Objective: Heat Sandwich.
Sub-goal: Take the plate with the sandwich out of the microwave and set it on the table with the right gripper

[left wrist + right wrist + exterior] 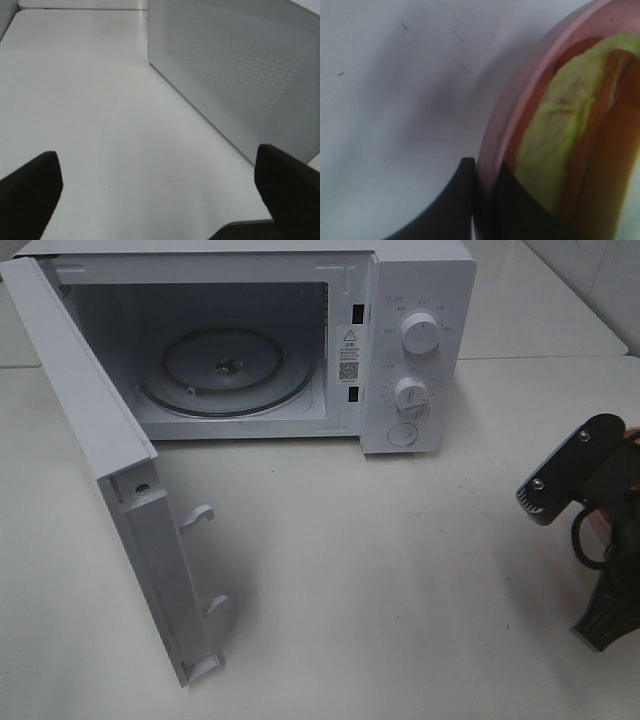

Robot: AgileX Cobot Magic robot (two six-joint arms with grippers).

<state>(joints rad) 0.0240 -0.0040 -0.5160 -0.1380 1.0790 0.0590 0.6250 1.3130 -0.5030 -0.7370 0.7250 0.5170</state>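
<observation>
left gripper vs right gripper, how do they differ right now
The left gripper stands wide open and holds nothing; the right gripper is shut on the pink plate rim. The left faces the microwave door; the right is by the sandwich. Both have black fingers.

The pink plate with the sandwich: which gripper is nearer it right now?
Right. The right gripper is shut on the pink plate rim. The left gripper hangs open over bare table beside the microwave door, no plate in its view.

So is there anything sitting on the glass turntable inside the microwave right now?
No, the glass turntable lies bare inside the open microwave, with only its centre hub showing through the glass.
</observation>
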